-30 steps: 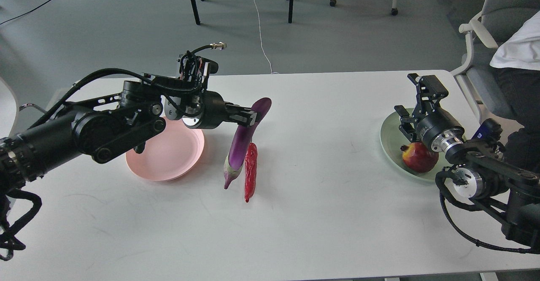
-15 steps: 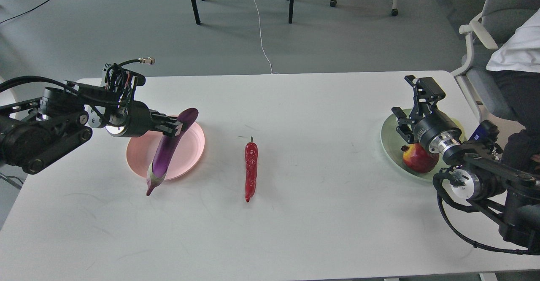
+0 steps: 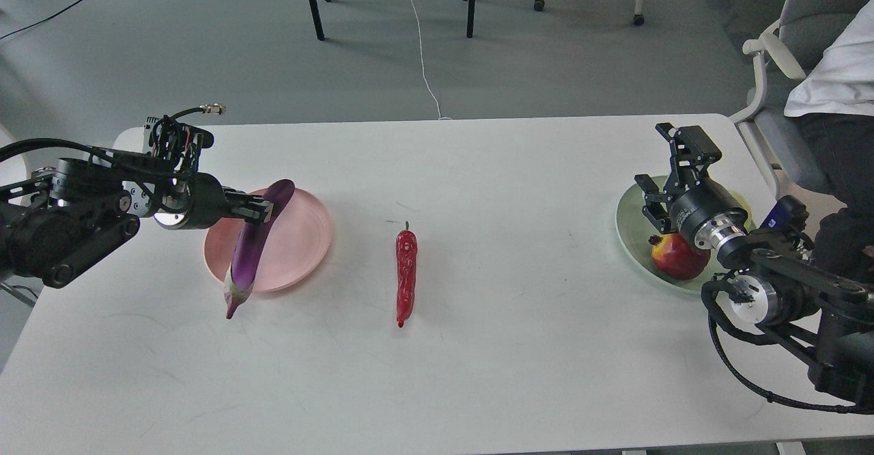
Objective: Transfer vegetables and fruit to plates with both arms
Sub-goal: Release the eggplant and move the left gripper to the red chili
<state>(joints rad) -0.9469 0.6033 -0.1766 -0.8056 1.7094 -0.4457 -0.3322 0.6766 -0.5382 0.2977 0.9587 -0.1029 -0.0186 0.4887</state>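
Gripping eggplant (image 3: 251,249): left tool (image 3: 259,208)

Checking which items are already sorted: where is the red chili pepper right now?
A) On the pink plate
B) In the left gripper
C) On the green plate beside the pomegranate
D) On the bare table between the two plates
D: the red chili pepper lies alone on the white table, apart from the pink plate and the green plate.
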